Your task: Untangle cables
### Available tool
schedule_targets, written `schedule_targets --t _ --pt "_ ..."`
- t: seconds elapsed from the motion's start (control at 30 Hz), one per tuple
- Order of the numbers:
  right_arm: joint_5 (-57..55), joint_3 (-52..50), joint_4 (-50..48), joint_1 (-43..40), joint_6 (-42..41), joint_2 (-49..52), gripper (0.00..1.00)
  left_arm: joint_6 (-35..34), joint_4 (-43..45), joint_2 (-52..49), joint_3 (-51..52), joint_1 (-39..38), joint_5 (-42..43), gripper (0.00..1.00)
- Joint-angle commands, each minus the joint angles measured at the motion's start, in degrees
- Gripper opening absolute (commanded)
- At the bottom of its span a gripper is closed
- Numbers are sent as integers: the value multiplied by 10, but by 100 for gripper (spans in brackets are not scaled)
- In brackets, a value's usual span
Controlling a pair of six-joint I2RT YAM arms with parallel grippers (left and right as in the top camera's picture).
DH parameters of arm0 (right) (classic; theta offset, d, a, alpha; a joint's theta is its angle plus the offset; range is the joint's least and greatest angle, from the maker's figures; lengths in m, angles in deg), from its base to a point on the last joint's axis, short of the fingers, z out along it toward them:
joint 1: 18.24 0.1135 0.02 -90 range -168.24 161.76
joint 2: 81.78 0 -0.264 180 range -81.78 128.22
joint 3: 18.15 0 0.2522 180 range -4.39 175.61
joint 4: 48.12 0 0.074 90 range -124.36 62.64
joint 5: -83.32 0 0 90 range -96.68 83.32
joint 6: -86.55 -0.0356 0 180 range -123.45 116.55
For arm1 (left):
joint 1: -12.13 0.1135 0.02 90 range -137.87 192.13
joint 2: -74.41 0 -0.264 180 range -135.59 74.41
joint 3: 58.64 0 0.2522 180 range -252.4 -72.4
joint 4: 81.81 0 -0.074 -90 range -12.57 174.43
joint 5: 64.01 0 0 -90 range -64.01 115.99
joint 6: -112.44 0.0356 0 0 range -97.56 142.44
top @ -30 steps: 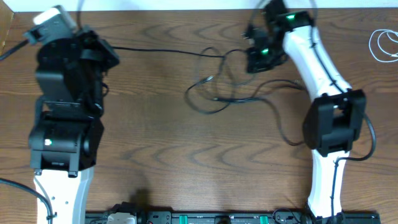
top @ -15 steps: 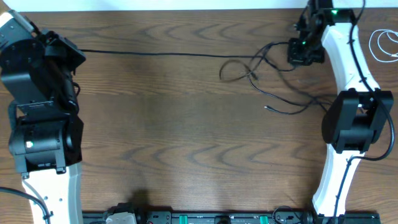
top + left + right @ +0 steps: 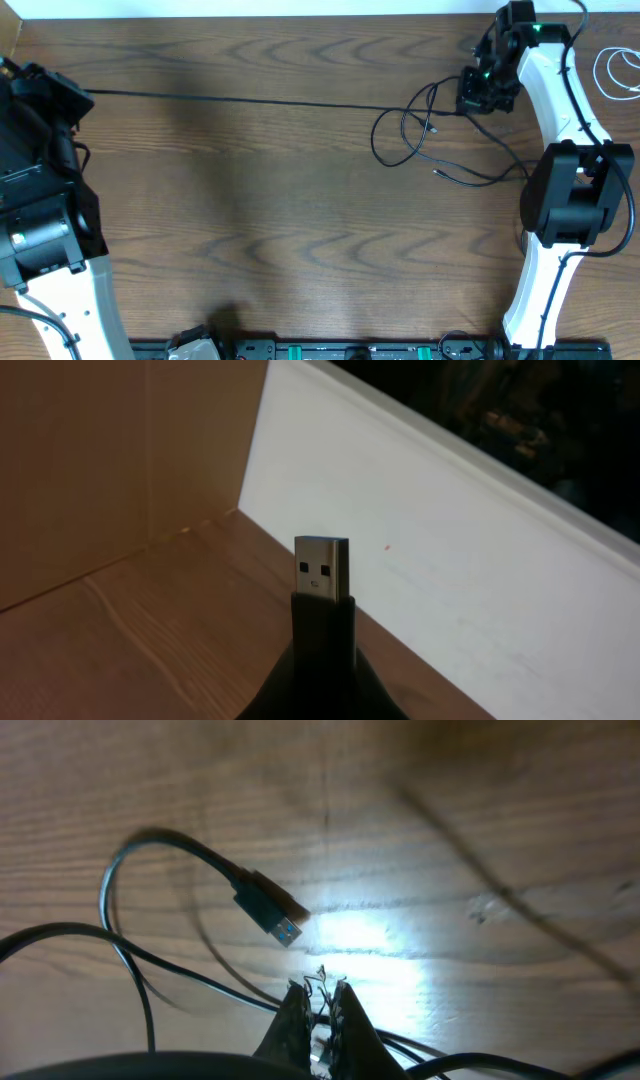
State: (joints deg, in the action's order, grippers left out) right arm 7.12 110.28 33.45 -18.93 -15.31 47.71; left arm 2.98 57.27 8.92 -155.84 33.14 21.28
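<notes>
At the far left, the silver USB plug [image 3: 322, 568] of a thin black cord [image 3: 250, 100] is pinched by the left hand [image 3: 322, 660], which is pressed together on the stiff black housing. The cord is stretched straight across the dark wooden bench [image 3: 300, 230] to a loose knot of black cords [image 3: 405, 130] at the far right. There, strands are pinched by the right hand [image 3: 480, 88]. The cords are judged light, limp and easily snagged, so the rigid plug ends are best taken. A white coiled cord [image 3: 600, 70] lies apart at the right edge.

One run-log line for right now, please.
left gripper: shut on USB plug | right gripper: shut on black cables | taut cable spans between them | white cable apart, far right
</notes>
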Motion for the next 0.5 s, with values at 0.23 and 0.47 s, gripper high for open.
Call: schedule_targets --t 0.23,0.47 --pt "-38 -45 -24 -82 58 8 1 20 27 -6 -20 88 -71 8" --pt "126 -45 -21 -56 153 0 1 21 -66 -28 -20 88 85 10"
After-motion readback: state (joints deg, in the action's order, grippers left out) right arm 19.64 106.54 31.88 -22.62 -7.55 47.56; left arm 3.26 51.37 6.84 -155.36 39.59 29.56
